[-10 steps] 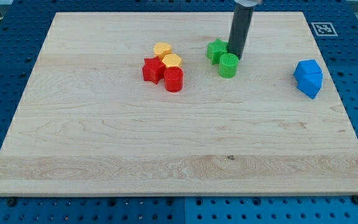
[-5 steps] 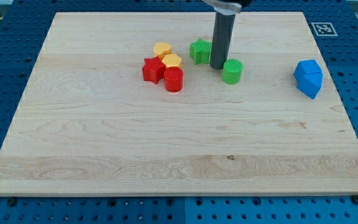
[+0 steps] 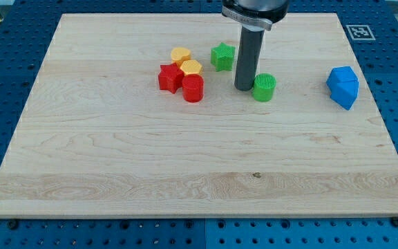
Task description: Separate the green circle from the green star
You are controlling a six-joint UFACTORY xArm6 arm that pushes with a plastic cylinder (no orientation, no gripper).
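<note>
The green star (image 3: 222, 56) lies near the view's top centre of the wooden board (image 3: 116, 159). The green circle (image 3: 264, 88) lies to its lower right, a clear gap between them. My tip (image 3: 244, 88) stands on the board just left of the green circle, touching or nearly touching its left side, and below and right of the green star. The rod rises from the tip toward the view's top.
A cluster of a red star (image 3: 169, 77), a red cylinder (image 3: 193, 88) and two yellow blocks (image 3: 185, 61) lies left of the green star. Two blue blocks (image 3: 343, 86) sit together near the board's right edge.
My tip moved left and then down between the two green blocks. The green star was pushed left, and the green circle was pushed right and down. The gap between them widened.
</note>
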